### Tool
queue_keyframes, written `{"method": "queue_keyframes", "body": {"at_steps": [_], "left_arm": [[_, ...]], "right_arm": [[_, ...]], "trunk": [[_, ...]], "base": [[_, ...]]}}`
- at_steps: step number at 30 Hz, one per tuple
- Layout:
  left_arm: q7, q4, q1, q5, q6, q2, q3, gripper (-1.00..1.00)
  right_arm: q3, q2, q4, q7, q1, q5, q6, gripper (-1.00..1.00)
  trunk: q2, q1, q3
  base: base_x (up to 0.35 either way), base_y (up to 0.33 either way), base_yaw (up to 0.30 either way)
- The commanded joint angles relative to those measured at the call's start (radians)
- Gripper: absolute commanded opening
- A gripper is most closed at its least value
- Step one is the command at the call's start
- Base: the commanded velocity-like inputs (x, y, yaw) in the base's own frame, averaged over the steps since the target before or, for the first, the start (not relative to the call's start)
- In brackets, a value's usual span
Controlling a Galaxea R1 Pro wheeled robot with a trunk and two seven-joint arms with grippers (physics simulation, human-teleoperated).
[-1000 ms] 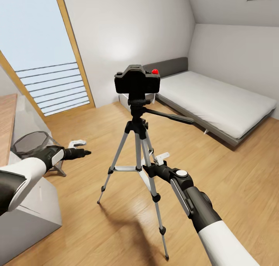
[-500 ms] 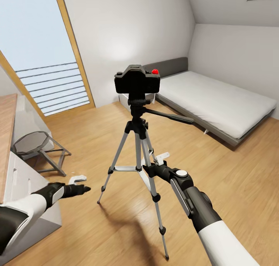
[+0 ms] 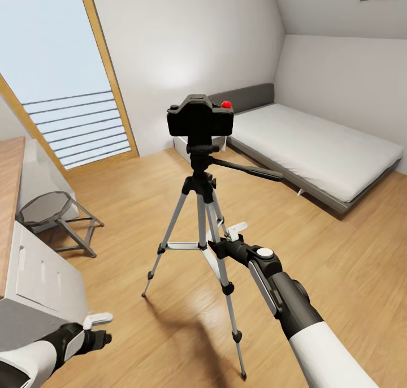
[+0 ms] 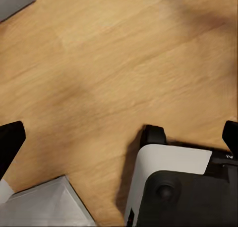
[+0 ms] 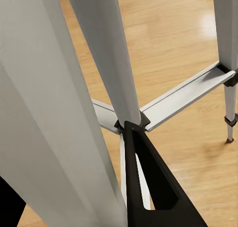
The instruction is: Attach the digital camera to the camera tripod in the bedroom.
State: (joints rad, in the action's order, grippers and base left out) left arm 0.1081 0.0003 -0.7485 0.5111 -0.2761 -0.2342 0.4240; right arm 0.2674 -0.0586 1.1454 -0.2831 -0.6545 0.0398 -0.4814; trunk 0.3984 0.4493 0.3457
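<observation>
The bedroom floor (image 3: 350,252) of light wood carries everything here; the grey low bed (image 3: 316,145) lies along the far right wall and a short metal stool (image 3: 56,212) stands near the left edge beside a white cabinet (image 3: 39,280).

The camera tripod (image 3: 200,229) stands in the middle of the floor on three spread silver legs. It looks tall, stiff and light, so a sideways push near the top would likely tip it; the safest hold is low, on a leg or the centre brace, not the long pan handle that juts out to the right of its head.

The digital camera (image 3: 200,118) sits on top of the tripod head, upright, red button up. It appears seated there, though whether it is locked on cannot be judged. It is small, hard and probably smooth-sided, best taken across its body rather than by the bulge.

The right gripper (image 3: 221,245) is at a tripod leg above the brace; in the right wrist view a silver leg runs close between the dark fingers (image 5: 148,182), but I cannot tell whether the jaws pinch it.

The left gripper (image 3: 97,332) hangs low near the cabinet's corner, jaws spread and holding nothing.
</observation>
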Motion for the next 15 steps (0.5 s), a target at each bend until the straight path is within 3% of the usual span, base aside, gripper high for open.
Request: {"method": "queue_keyframes", "body": {"at_steps": [1,8,10,12,15], "left_arm": [[-0.034,0.000,0.033,0.011,-0.002,0.003,0.007,1.00],[-0.089,0.000,0.146,0.042,0.004,0.021,0.006,1.00],[-0.096,0.000,0.176,0.067,0.005,0.029,0.006,1.00],[-0.105,0.000,0.226,0.125,0.006,0.048,0.006,1.00],[-0.109,0.000,0.259,0.162,0.006,0.058,0.006,1.00]], "right_arm": [[-0.001,0.000,-0.082,0.001,0.000,-0.080,-0.002,-1.00],[-0.002,0.000,-0.082,0.001,0.000,-0.080,-0.004,-1.00],[-0.002,0.000,-0.082,0.001,0.000,-0.080,-0.004,-1.00],[-0.001,0.000,-0.082,0.001,0.000,-0.079,-0.005,-1.00],[-0.002,0.000,-0.082,0.001,0.000,-0.079,-0.007,-1.00]], "trunk": [[0.002,0.001,0.002],[0.002,0.001,0.002],[0.002,0.001,0.002],[0.002,0.001,0.002],[0.002,0.001,0.002]], "base": [[0.000,0.000,0.000],[0.000,0.000,0.000],[0.000,0.000,0.000],[0.000,0.000,0.000],[0.000,0.000,0.000]]}}
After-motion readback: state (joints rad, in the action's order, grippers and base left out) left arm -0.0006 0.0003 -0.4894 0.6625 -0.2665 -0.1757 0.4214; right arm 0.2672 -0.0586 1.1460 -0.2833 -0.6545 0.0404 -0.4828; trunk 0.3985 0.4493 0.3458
